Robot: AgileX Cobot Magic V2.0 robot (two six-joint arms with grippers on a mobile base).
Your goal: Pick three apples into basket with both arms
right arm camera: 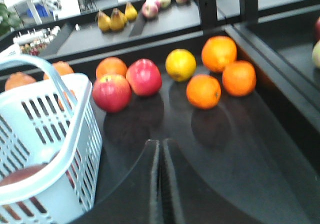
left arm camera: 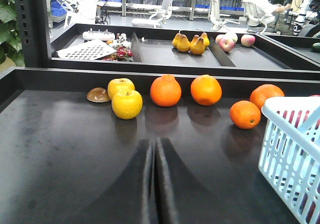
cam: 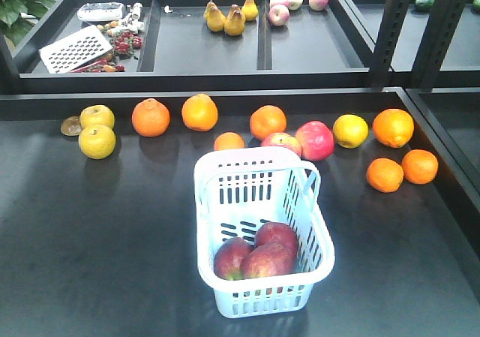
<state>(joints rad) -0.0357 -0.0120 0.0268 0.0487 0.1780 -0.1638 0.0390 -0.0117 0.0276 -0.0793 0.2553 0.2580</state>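
1. Resting together in the pale blue basket (cam: 322, 258) on the dark worktop (cam: 97, 247), three dark red apples (cam: 266, 262) suggest the picking is done.
2. Left gripper (left arm camera: 154, 184) and right gripper (right arm camera: 160, 184) hang nearby, jaws closed, empty; next likely only retreat.

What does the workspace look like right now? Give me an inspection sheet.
Surface: dark tabletop, dry, no spills seen.
Job's things: three dark red apples lie inside the basket.
Clutter: oranges, yellow apples and two pink-red apples in a row behind the basket; brown disc at left.
Grippers: left gripper and right gripper both shut, empty.
Cables: nothing seen.
Surroundings: rear trays with pears and a grater.
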